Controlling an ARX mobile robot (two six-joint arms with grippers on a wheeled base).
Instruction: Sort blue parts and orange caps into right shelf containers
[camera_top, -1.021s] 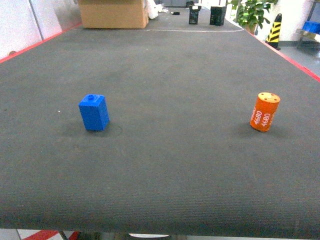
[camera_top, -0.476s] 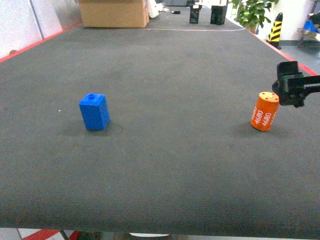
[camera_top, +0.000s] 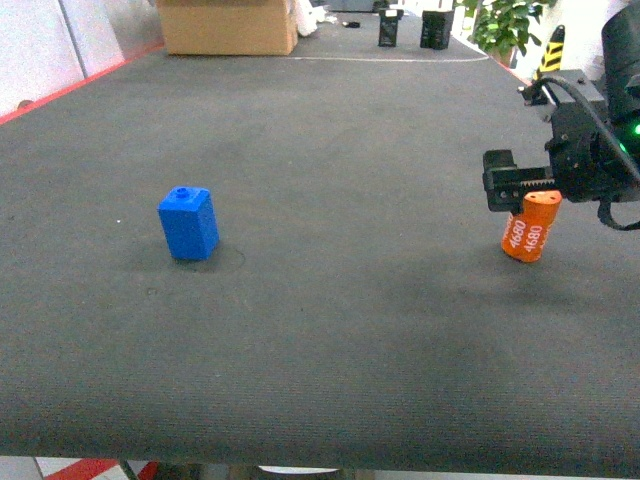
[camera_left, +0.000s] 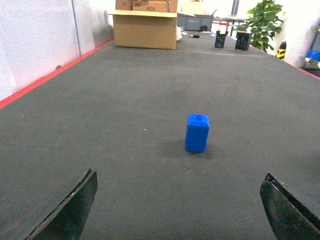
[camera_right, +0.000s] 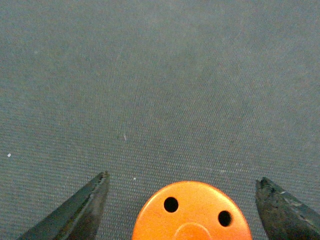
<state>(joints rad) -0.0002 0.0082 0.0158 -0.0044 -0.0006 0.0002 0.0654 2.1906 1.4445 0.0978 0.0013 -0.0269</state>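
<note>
**Right gripper poised over orange cap**

The dark belt surface (camera_top: 330, 330) is seen carrying 2 parts. Nearer on the left, the blue part (camera_top: 188, 224) stands upright, well clear of the spread fingers of the left gripper (camera_left: 180, 212), which is released. At the right, the orange cap (camera_top: 527, 225) is straddled from above by the right gripper (camera_right: 182, 205), its fingers parted and untouching. A cardboard box (camera_top: 228, 27) is set at the far end.
</note>
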